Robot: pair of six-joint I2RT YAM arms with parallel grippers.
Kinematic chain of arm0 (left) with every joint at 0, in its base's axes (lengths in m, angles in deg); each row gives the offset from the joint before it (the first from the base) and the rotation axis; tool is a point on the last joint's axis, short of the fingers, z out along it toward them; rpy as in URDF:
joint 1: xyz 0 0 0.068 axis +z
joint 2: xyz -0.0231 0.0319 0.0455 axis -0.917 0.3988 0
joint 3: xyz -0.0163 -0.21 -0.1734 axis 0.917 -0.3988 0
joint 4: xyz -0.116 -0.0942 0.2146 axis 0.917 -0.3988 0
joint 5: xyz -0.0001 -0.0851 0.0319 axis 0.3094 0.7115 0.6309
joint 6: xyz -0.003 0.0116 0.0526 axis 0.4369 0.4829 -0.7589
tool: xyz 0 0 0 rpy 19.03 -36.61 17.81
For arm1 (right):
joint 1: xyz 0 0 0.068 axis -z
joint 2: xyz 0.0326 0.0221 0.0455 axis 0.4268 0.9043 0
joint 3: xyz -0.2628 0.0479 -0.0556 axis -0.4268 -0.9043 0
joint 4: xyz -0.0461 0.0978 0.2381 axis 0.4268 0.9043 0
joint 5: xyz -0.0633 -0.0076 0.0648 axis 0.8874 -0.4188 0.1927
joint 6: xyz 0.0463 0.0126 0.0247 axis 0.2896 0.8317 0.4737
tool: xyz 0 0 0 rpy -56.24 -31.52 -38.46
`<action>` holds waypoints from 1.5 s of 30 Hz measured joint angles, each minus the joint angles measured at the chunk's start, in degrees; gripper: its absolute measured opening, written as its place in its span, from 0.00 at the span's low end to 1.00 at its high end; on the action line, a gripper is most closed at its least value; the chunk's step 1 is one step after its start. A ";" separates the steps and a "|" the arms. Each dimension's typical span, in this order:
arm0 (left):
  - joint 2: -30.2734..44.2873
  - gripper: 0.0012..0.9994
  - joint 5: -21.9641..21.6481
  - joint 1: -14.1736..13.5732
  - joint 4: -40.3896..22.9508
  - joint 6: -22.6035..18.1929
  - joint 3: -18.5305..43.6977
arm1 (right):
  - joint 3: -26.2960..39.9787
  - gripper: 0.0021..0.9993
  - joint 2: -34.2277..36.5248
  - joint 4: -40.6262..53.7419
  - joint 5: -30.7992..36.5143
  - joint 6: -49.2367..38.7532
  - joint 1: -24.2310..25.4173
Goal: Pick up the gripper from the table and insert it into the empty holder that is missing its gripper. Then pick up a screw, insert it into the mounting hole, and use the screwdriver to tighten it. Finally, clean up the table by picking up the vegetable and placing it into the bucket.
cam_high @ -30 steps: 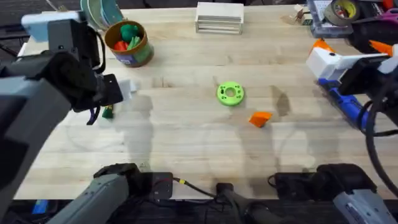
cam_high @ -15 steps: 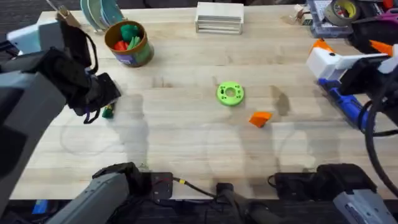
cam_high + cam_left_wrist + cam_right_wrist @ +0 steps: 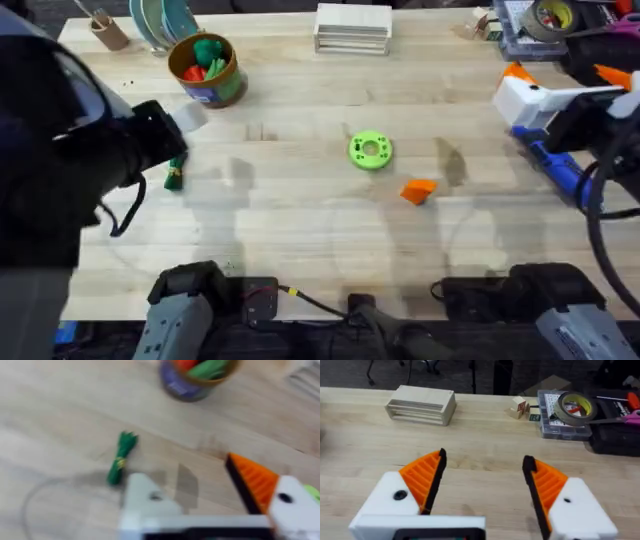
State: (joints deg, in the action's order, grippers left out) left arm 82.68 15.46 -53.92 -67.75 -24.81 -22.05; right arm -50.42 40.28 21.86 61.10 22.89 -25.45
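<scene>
The left arm is rising large and dark along the left side of the overhead view, and its gripper (image 3: 185, 125) is hovering above the table (image 3: 300, 215) just in front of the bucket (image 3: 207, 70). In the left wrist view this gripper is carrying one orange ribbed finger (image 3: 252, 482) on a white block, while the opposite white mount, the holder (image 3: 145, 502), is lacking its orange tip. The jaws are standing apart and gripping nothing.

The vegetable (image 3: 174, 176) is lying flat on the table, just beside the left gripper and near the bucket. The bucket is standing upright at the far left, holding green and orange items.

The gripper (image 3: 418, 190), the loose orange wedge, is lying on the table right of center, near the bright green ring (image 3: 371, 150).

The right gripper (image 3: 520, 85) is hovering at the far right edge of the table, its two orange fingers (image 3: 427, 477) spread wide with nothing between them. The screwdriver (image 3: 556, 170) is lying just below it, blue handle partly hidden by the arm.

A wooden rack (image 3: 352, 27) is sitting at the far edge.
</scene>
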 joint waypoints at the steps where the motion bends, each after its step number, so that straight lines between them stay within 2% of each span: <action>1: -1.66 0.77 2.58 0.00 0.63 -1.30 0.00 | 0.00 0.99 0.00 0.00 -0.02 0.00 0.00; 2: -3.13 0.91 4.76 0.00 1.36 -2.27 0.00 | 0.00 0.99 0.00 0.00 -0.02 0.00 0.00; 3: -4.71 0.97 7.04 0.00 2.18 -2.92 0.00 | 0.00 0.99 0.00 0.00 0.00 0.00 0.00; 4: -6.24 0.99 8.97 0.00 3.01 -3.59 0.00 | 0.00 0.99 0.00 0.00 0.00 0.00 0.00; 12: -13.94 1.00 23.95 0.00 10.45 -5.80 0.00 | 0.00 0.99 0.00 0.00 0.00 0.00 0.00; 16: -14.07 1.00 28.26 0.00 10.84 -6.00 0.02 | 0.00 0.99 0.00 0.00 0.00 0.00 0.00; 21: -14.04 1.00 30.31 0.00 10.97 -6.01 0.02 | 0.00 0.99 0.00 0.01 0.00 0.00 0.00; 22: -14.05 0.97 30.50 0.00 10.97 -5.94 0.02 | 0.00 0.99 0.00 0.00 -0.02 0.00 0.00; 25: -14.05 0.64 30.95 0.00 9.97 -6.46 0.02 | 0.00 0.99 0.00 0.00 0.00 0.00 0.00; 27: -14.05 0.61 31.10 0.00 8.44 -6.53 0.02 | 0.00 0.99 0.00 0.10 0.00 -0.01 0.00; 28: -14.05 0.65 31.08 0.00 7.04 -6.84 0.02 | 0.00 0.99 0.00 0.28 0.00 0.00 0.00; 30: -14.03 0.95 31.15 0.00 3.94 -6.64 0.02 | 0.00 0.99 0.00 1.13 -0.02 0.00 0.00; 31: -14.05 0.98 31.21 0.00 2.61 -6.76 0.02 | 0.00 0.99 0.00 1.53 0.00 0.00 0.00; 33: -14.05 0.99 31.27 0.00 0.66 -6.77 0.02 | 0.00 0.99 0.00 2.77 0.00 -0.02 0.00; 37: -14.04 0.99 31.00 0.00 1.67 -6.79 0.02 | 0.00 0.99 0.00 5.76 0.00 -0.02 0.00; 41: -13.94 0.99 30.55 0.00 7.29 -7.21 0.02 | 0.00 0.99 0.00 9.35 0.00 -0.02 0.00; 45: -13.89 0.99 30.19 -1.28 12.52 -10.38 0.00 | 0.00 0.99 0.00 13.59 0.00 -0.02 0.00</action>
State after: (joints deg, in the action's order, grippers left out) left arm 68.79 45.65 -55.20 -55.23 -35.20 -22.05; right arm -50.42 40.28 35.45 61.10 22.86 -25.45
